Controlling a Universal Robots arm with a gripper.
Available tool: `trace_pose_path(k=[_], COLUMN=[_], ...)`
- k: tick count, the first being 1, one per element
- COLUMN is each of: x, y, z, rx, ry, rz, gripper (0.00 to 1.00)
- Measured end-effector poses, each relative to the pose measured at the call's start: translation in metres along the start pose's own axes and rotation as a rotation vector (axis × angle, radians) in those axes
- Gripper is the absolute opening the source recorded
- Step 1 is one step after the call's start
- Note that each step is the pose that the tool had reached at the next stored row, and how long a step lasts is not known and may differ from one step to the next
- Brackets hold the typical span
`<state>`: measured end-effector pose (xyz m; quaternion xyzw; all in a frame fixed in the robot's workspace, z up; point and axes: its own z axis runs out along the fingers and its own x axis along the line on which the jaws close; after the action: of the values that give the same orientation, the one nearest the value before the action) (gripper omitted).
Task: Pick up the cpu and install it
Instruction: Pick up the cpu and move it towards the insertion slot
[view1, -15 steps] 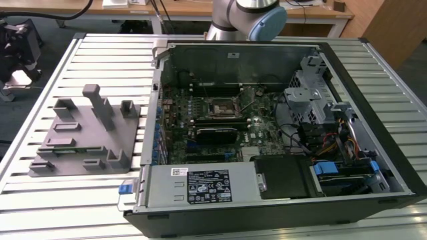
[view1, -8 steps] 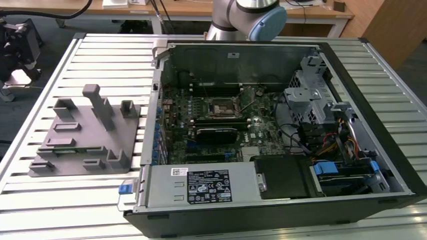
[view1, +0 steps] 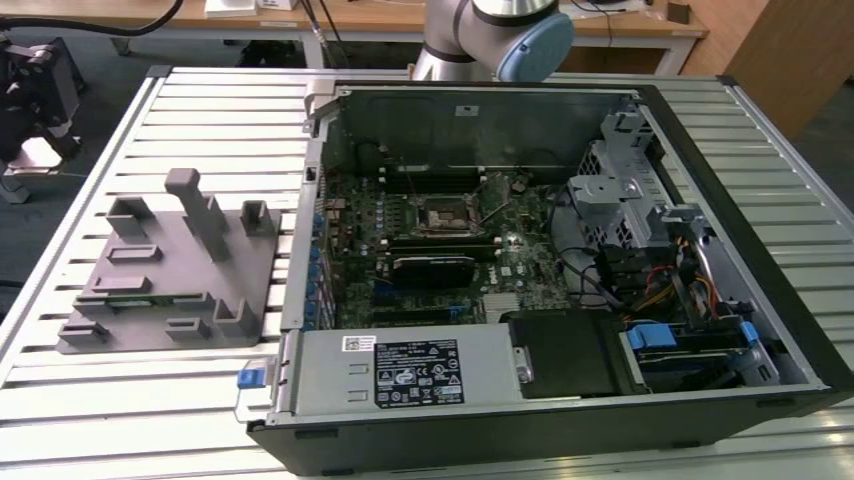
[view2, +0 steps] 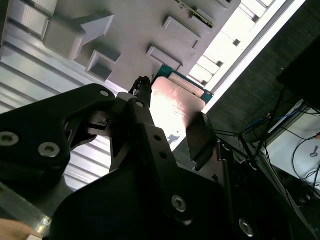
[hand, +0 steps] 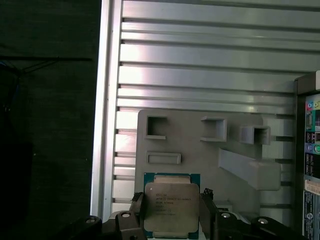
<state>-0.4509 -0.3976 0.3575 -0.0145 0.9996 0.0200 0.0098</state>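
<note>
A small, flat, square cpu (hand: 171, 207), with a pale silvery metal lid on a green board, is shown in the first wrist view. It is pinched by the pincer (hand: 171, 214), whose two black fingers (hand: 137, 210) are pressed against two opposite edges of the chip. The lid is left uncovered between them. Behind the chip, a grey plastic fixture (hand: 200, 145) with several rectangular pockets is laid on a ribbed metal tabletop (hand: 200, 60). The chip is lifted clear of the fixture.

In the second wrist view the same hold is seen from a low angle, with the chip framed by the fingers close to the fixture's edge.

In the exterior view an open computer case (view1: 747, 200) is laid on its side just beside the fixture. A dark square socket (view1: 441, 212) with a metal frame is seen in the middle of the green circuit board inside.

The chip is judged to be very light and quite stiff, so little squeezing force is needed. Its metal lid looks smooth and is likely slippery. The hidden underside is presumed delicate and is best left untouched. The thin side edges, where it is gripped here, are judged the proper place to take hold. The purchase there is shallow, however, so the chip could tilt or slip if it is not kept level.
</note>
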Motion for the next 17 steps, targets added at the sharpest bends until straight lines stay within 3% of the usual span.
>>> trace_pose_path(k=[17], x=[-0.0001], y=[0.0004], z=[-0.0038], rx=[0.0001], ry=[0.0001], rz=[0.0], gripper=[0.53])
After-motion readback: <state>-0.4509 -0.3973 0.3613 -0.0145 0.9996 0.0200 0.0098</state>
